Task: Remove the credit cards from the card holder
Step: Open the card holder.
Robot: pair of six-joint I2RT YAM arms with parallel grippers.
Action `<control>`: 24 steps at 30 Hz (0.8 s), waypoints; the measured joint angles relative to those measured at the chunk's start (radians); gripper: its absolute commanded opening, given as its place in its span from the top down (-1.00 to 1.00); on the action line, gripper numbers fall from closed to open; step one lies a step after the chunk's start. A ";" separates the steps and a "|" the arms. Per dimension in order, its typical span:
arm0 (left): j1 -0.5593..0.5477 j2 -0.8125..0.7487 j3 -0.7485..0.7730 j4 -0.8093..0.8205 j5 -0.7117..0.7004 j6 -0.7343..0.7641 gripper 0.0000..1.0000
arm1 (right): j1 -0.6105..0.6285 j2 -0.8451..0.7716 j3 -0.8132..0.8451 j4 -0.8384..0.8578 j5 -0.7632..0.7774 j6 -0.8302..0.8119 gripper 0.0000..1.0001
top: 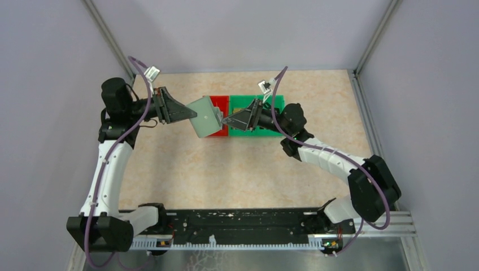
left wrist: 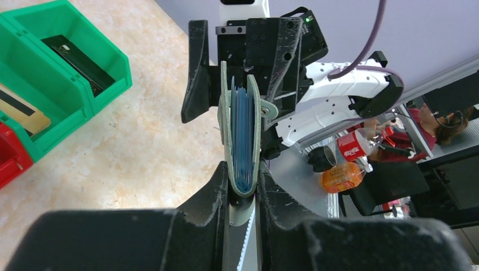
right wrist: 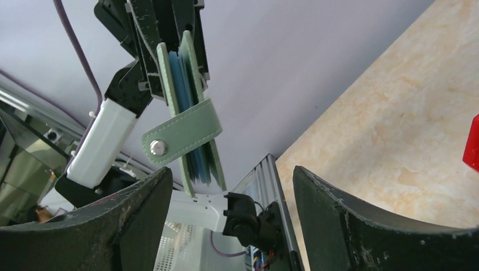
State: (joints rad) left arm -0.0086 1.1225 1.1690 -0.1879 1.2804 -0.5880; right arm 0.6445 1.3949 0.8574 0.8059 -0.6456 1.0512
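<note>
Beige mottled tabletop lies below lilac walls. Above the red bin, the left gripper pinches the card holder by its fold, with the closing tab sticking out. Blue layers inside show edge-on, so cards and pockets cannot be told apart. The right gripper is spread wide just beside the holder's open edge. A dark credit card and a tan card, cut off by the frame, lie in the green bin.
</note>
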 measured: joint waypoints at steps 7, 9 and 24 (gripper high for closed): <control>0.000 -0.005 -0.009 0.057 0.012 -0.071 1.00 | 0.031 0.025 0.016 -0.021 0.068 0.001 -0.50; 0.000 -0.006 -0.012 0.074 0.015 -0.092 1.00 | 0.042 0.031 0.033 -0.032 0.087 -0.005 -0.50; 0.000 -0.016 -0.023 0.121 0.021 -0.142 1.00 | 0.060 0.156 0.079 0.189 0.148 0.161 -0.09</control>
State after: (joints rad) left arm -0.0086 1.1061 1.1461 -0.0666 1.3014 -0.7300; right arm 0.7040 1.5513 0.9367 0.9951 -0.4973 1.2118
